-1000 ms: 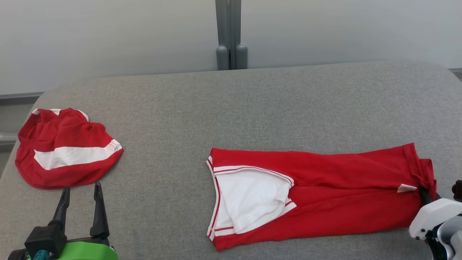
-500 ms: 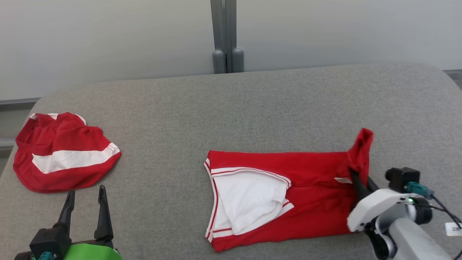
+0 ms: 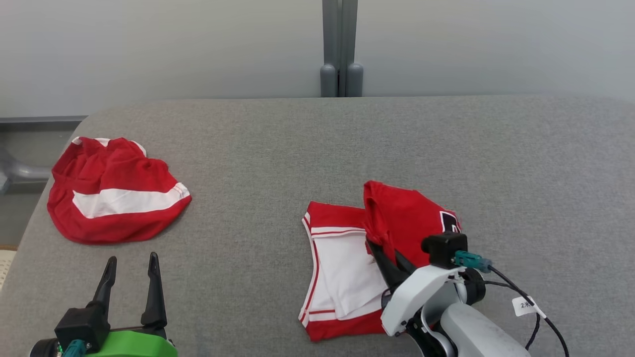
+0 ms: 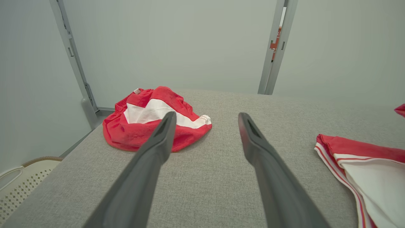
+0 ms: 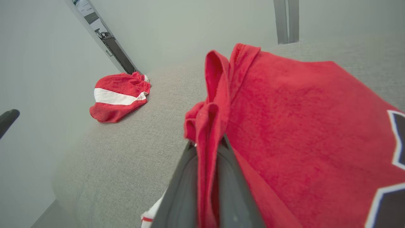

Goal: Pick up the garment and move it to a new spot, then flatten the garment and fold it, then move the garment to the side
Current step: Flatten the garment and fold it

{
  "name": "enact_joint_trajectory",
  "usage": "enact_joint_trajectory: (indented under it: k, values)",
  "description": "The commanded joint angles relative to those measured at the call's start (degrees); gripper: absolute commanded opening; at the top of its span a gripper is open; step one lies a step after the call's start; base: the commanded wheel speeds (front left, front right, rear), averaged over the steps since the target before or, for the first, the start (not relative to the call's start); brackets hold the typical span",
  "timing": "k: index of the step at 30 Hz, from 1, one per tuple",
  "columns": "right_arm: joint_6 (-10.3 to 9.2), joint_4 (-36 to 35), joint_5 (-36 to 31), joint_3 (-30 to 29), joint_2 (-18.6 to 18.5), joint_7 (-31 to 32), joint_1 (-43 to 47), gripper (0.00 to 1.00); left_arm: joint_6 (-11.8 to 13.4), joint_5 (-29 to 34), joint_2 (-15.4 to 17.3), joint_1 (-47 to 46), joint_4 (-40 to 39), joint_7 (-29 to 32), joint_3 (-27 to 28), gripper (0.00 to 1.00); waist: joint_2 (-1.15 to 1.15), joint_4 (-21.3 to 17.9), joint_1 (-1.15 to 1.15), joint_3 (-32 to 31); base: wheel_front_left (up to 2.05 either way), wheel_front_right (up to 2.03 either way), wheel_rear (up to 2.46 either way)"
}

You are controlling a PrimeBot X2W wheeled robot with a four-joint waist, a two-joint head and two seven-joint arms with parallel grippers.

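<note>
The right hand (image 3: 373,244) is clamped shut on a bunched red edge of the garment (image 3: 407,218), with the cloth pinched between both fingers. That gripped end is seen raised and turned over onto the rest of the garment, so that part of a black-and-white print (image 3: 449,220) is exposed. The remainder, with its white panel (image 3: 342,277) and striped trim, is laid flat on the gray counter (image 3: 258,163), near the front edge and slightly right of the middle. The left hand (image 3: 130,260) is held with fingers wide apart and nothing between them, close to the front left corner. A second red-and-white garment (image 3: 116,198) is seen crumpled by the left edge, well apart from the first.
</note>
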Motion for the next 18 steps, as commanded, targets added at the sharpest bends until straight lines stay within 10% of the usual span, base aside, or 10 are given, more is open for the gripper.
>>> enact_joint_trajectory:
  k: [1, 14, 16, 18]
  values:
    - [-0.09, 0.8, 0.7, 0.9, 0.2, -0.3, -1.0, 0.00, -0.2, -0.1, 0.4, -1.1, 0.2, 0.0, -0.4, 1.00, 0.00, 1.3, 0.00, 0.3, 0.00, 0.00, 0.00]
    - [-0.08, 7.8, 7.7, 10.8, 0.7, -2.6, -6.8, 0.00, -0.2, -0.9, 0.6, -2.9, 2.0, 0.0, -2.7, 1.00, 0.00, 4.9, 0.00, 1.4, 0.00, 0.00, 0.00]
    - [-0.08, 9.6, 7.5, 11.3, 0.7, -2.8, -7.4, 1.00, -0.2, -0.9, 0.6, -2.9, 2.3, 0.0, -3.0, 1.00, 0.00, 5.1, 0.00, 1.2, 0.00, 0.00, 0.00]
    - [-0.08, 10.4, 8.5, 11.6, 0.8, -3.1, -7.5, 1.00, -0.2, -0.9, 0.7, -2.7, 2.5, 0.0, -3.1, 1.00, 0.00, 5.1, 0.00, 0.8, 0.00, 0.00, 0.00]
